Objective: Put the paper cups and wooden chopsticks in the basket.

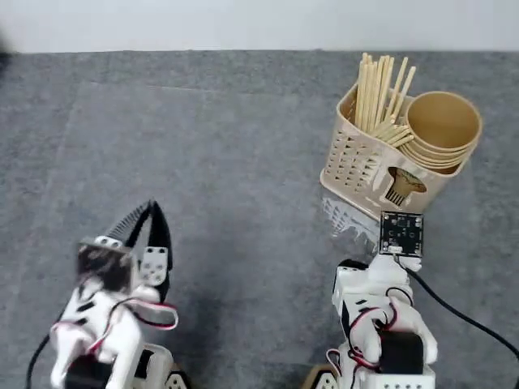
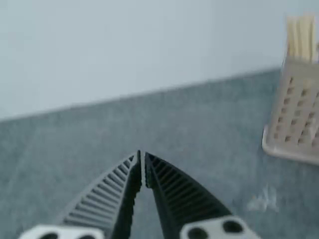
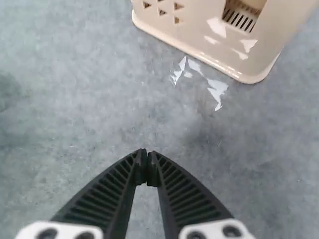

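Note:
The beige perforated basket stands at the back right of the grey mat. Several wooden chopsticks stand upright in its left half, and a stack of tan paper cups fills its right half. The basket's wall lies just ahead of my right gripper, which is shut and empty above the mat, on the arm at the front right. My left gripper is shut and empty too, at the front left, with the basket and chopsticks far off to its side.
Grey carpet-like mat covers the table, with a pale wall along the back edge. A small glinting patch lies on the mat in front of the basket. A black cable trails from the right arm.

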